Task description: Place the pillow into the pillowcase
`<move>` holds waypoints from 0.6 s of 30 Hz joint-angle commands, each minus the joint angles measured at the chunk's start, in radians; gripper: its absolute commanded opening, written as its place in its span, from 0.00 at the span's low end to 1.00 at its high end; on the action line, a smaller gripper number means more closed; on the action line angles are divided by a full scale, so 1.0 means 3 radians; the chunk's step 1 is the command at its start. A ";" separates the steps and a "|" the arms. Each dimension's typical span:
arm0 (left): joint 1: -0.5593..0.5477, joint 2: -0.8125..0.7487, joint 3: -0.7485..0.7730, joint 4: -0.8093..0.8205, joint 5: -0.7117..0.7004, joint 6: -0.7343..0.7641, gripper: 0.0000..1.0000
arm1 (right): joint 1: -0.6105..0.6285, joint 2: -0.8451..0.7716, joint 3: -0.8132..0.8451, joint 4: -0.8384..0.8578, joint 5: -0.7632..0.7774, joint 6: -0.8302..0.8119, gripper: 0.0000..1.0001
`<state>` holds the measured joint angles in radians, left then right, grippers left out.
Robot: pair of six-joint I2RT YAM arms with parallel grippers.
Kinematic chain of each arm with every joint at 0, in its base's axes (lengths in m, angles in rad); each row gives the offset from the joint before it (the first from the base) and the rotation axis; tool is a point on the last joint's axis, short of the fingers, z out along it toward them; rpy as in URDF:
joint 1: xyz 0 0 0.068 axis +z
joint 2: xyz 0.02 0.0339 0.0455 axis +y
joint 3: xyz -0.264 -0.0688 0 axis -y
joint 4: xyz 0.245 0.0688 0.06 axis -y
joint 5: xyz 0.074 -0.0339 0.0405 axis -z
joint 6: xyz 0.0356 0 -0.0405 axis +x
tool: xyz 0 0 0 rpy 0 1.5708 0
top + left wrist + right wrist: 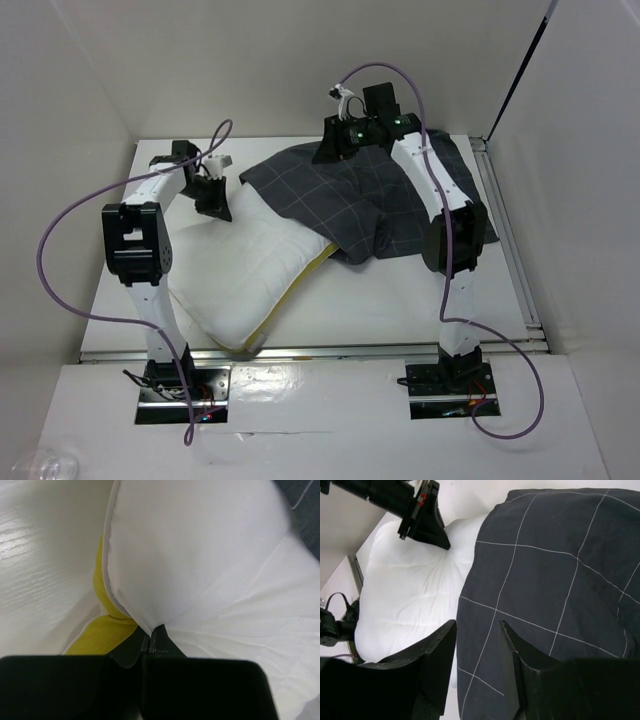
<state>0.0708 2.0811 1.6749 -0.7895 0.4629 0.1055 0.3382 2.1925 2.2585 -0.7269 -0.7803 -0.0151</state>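
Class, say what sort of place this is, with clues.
Probably a robotics lab cell: left arm and right arm bolted to a white table, plain white walls enclosing it, a pillow and pillowcase as props.

On the table [420, 300], the pillow [250, 265] lies left of centre, just beside my left arm. The pillowcase [370, 200] lies behind it and to the right, its near edge overlapping the pillow's far right corner. My left gripper [216, 203] sits on the pillow's far left corner, while my right gripper [477, 625] hangs above the far part of the pillowcase.
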 commanded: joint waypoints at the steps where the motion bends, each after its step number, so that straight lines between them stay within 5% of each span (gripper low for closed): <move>1: -0.0051 -0.0325 -0.0168 0.0187 -0.0273 0.0241 0.00 | 0.0033 0.0050 0.0264 0.0070 0.0034 0.0096 0.47; 11: -0.0788 -0.1634 -0.0894 0.1373 -0.1583 0.0972 0.00 | 0.0131 0.0080 0.0326 0.0347 0.0141 0.0306 0.60; 18: -0.1166 -0.2073 -0.1246 0.1950 -0.1885 0.1600 0.00 | 0.0207 0.0080 0.0361 0.0449 0.0320 0.0367 0.66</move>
<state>-0.2554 1.5318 1.3346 -0.3889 -0.0086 0.4374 0.3893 2.2169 2.3203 -0.6502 -0.7216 0.0738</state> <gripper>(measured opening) 0.036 0.657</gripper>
